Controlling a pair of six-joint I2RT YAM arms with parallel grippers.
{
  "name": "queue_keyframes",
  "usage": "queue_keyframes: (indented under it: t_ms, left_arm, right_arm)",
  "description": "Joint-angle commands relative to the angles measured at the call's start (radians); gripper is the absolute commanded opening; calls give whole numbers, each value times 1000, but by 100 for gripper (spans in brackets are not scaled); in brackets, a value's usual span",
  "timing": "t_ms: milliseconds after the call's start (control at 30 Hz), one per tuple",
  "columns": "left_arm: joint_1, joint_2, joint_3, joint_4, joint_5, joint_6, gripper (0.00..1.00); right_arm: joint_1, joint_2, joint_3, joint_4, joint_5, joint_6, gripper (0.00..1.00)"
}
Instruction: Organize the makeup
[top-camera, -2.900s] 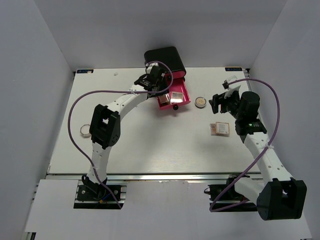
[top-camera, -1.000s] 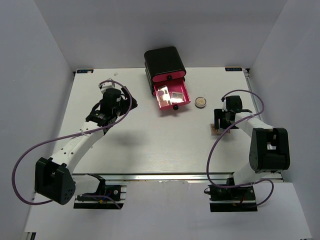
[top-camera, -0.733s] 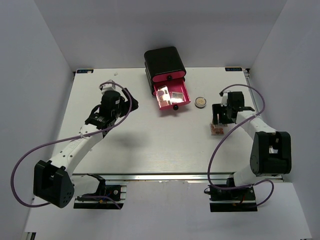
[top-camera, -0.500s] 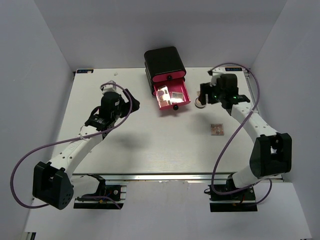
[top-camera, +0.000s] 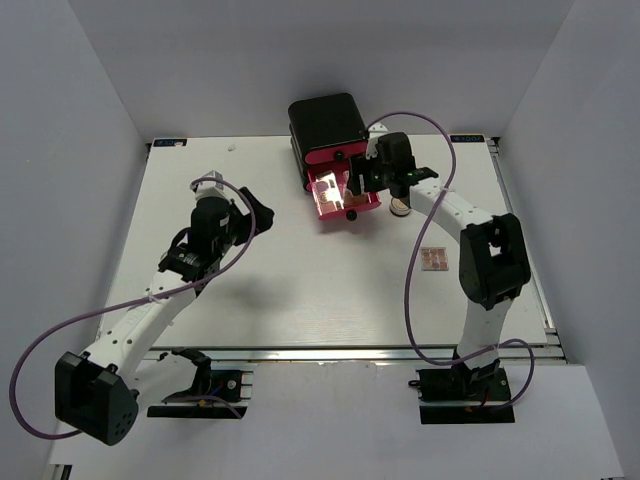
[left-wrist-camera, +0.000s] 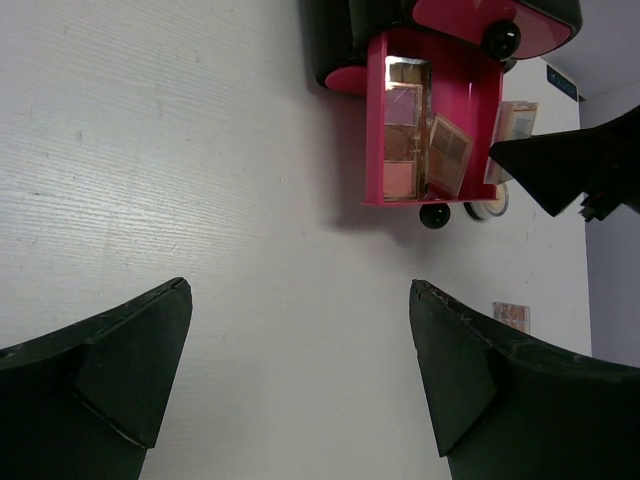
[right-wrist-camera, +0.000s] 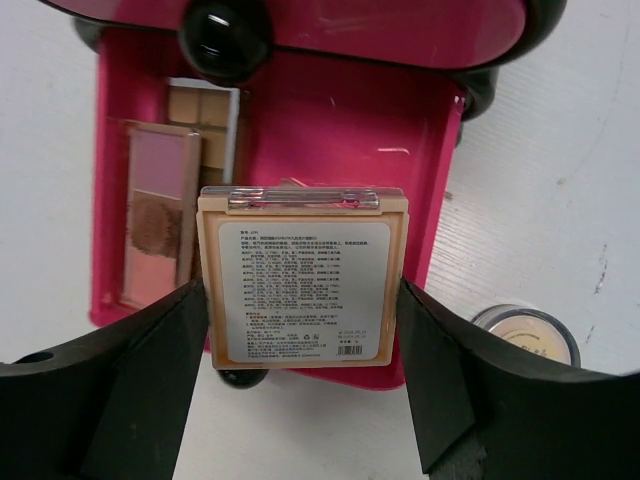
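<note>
My right gripper is shut on a square tan palette, label side toward the camera, and holds it over the open pink drawer of the black box. The held palette also shows in the left wrist view. Inside the drawer lie a pink-and-brown palette and a tan one. A round gold compact sits on the table right of the drawer. A small square pink palette lies further right. My left gripper is open and empty, left of the drawer. No sticks are in view.
The box stands at the back middle of the white table; its upper drawer with a black knob is shut. The open drawer's own knob sticks out toward the front. Grey walls close in three sides.
My right gripper took a tan palette from the right side of the table and carried it left, over the open drawer. My left arm drew back from the box toward the near left.
</note>
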Motion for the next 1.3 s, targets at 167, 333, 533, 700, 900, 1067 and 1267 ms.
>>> queue_keyframes:
  t_ms: [167, 333, 533, 700, 900, 1067, 1267]
  left_arm:
    - [3, -62, -27, -23, -22, -12, 98]
    - [3, -48, -22, -14, -21, -10, 98]
    - [3, -46, -20, -10, -24, -10, 98]
    - [3, -59, -51, 6, -26, -13, 98]
    - [3, -54, -80, 24, -21, -10, 98]
    - [3, -46, -91, 26, -21, -9, 98]
    - [3, -71, -109, 12, -38, -15, 98]
  right_arm:
    - [-3, 29, 47, 38, 8, 11, 89]
    - [-3, 19, 35, 40, -16, 2, 89]
    - [-69, -106, -4, -50, -405, -245, 88]
    - [-199, -201, -67, -363, -694, -731, 88]
    - [-302, -345, -264, -684, -620, -1260, 89]
    - [-315, -501, -539, -405, -430, -1371, 90]
    - [-353, -383, -504, -514, -406, -1479, 89]
